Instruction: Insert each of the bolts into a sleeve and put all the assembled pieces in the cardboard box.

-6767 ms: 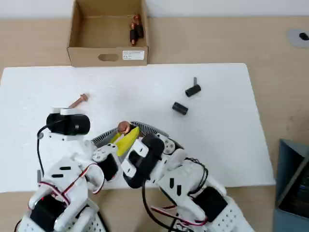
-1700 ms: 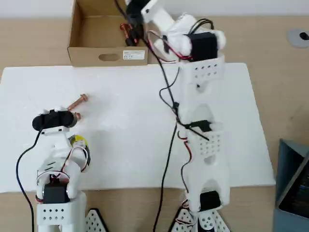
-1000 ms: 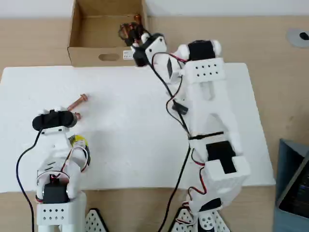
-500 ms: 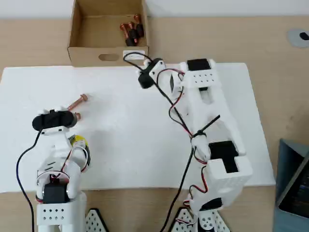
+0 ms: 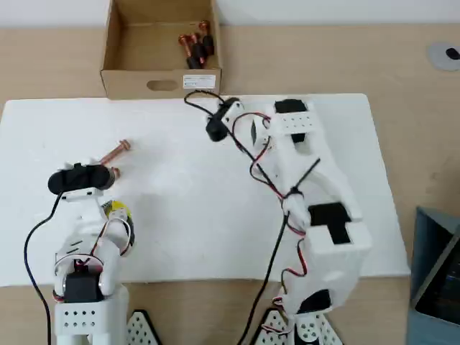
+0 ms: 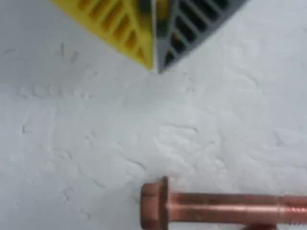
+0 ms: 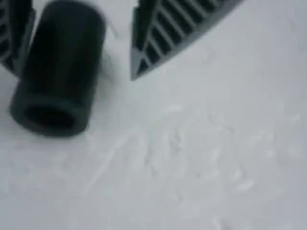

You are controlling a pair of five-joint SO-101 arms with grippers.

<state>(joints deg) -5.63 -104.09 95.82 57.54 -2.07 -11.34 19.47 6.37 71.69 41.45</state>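
Two loose bolts (image 5: 115, 152), two sleeves (image 7: 55, 72), three assembled pieces (image 5: 195, 52), one box (image 5: 129, 83)

A white mat (image 5: 180, 215) covers a light wooden table (image 5: 417, 115), with a grey bin (image 5: 435, 273) at its right edge.

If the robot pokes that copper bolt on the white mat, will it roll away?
Probably a little: the copper bolt lies on its side on the white mat, and its shank is round. Its wider head would likely make it curve, not run straight. It looks like metal, so probably stiff and heavy for its size.
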